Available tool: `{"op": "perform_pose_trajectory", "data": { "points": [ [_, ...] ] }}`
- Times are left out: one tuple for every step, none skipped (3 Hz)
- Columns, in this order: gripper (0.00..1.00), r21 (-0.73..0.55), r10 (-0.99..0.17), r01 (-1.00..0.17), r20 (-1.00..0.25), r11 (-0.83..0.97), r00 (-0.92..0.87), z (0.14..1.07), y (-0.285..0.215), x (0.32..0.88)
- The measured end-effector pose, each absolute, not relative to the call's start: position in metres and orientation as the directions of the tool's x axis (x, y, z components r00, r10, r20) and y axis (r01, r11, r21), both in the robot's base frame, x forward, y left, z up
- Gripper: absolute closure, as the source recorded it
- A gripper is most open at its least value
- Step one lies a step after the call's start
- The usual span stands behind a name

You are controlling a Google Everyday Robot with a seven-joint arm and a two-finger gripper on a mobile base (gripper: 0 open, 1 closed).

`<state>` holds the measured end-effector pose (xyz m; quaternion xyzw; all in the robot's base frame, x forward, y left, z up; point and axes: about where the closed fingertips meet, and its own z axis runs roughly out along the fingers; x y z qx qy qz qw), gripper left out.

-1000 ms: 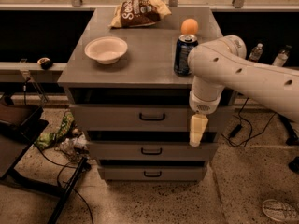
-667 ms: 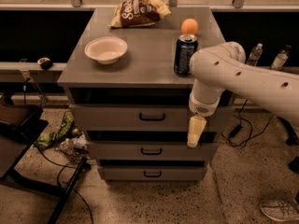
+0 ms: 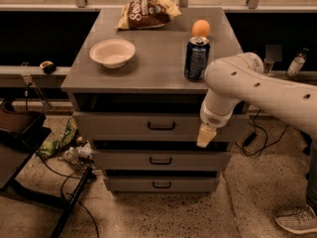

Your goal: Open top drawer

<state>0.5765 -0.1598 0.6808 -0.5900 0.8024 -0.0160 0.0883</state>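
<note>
The top drawer (image 3: 116,125) is the widest grey drawer of the cabinet, just under the countertop, with a black bar handle (image 3: 161,126) at its centre. A dark gap shows between its front and the top above it. My gripper (image 3: 205,136) hangs from the white arm (image 3: 257,86) in front of the right part of the drawer front, right of the handle and a little lower. It holds nothing that I can see.
Two narrower drawers (image 3: 161,159) sit below. On the cabinet top (image 3: 153,58) stand a white bowl (image 3: 112,52), a chip bag (image 3: 145,12), an orange (image 3: 200,28) and a blue can (image 3: 196,58). Cables and litter (image 3: 64,143) lie left; a shoe (image 3: 295,218) lies right.
My gripper has shifted slightly left and up along the top drawer front. The drawer has come out very slightly; the things on top have not moved.
</note>
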Motion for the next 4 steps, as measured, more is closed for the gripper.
{"op": "perform_pose_trajectory", "data": {
  "points": [
    [0.65,-0.128,-0.945,-0.939,-0.122,0.32,-0.305,0.6835,-0.1638,0.5697],
    [0.88,-0.128,-0.945,-0.939,-0.122,0.32,-0.305,0.6852,-0.1645,0.5708],
    [0.79,-0.128,-0.945,-0.939,-0.122,0.32,-0.305,0.6852,-0.1645,0.5708],
    [0.56,-0.128,-0.945,-0.939,-0.122,0.32,-0.305,0.6851,-0.1645,0.5708]
  ]
}}
